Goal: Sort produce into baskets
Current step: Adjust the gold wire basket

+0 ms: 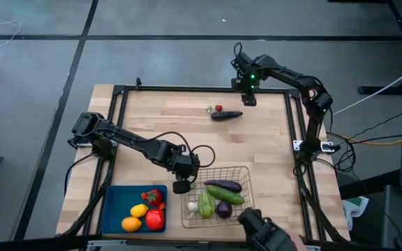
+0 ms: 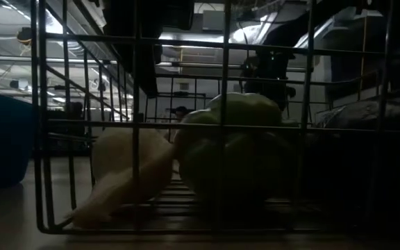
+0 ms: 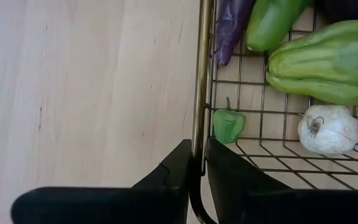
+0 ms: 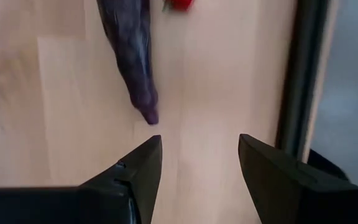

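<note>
A wire-mesh basket [image 1: 247, 183] stands near the table's front edge. It holds two purple eggplants [image 1: 223, 185], a cucumber [image 1: 226, 195], a green pepper [image 1: 206, 203] and a white garlic [image 3: 328, 129]. A blue tray [image 1: 117, 202] to its left holds red, yellow and orange produce [image 1: 149, 209]. My left gripper [image 1: 182, 185] is shut on the basket's left rim. My right gripper [image 1: 247, 96] is open and empty at the far right, just beyond a purple eggplant [image 1: 226, 115] and a small red fruit [image 1: 218, 109] lying on the table. My left gripper pinches the basket's left rim wire [image 3: 197, 124] between its two fingers, one finger [image 3: 178, 167] outside the basket and one [image 3: 224, 167] inside. The fingers come from above, slanting from the table's left. The basket rests on the table.
A black frame [image 1: 295, 125] runs along the table's edges. A dark object [image 1: 264, 233] sits at the near edge by the basket. Bare wood lies between the basket and the far eggplant. In the low view the pepper [image 2: 231, 139] shows through the basket's wires.
</note>
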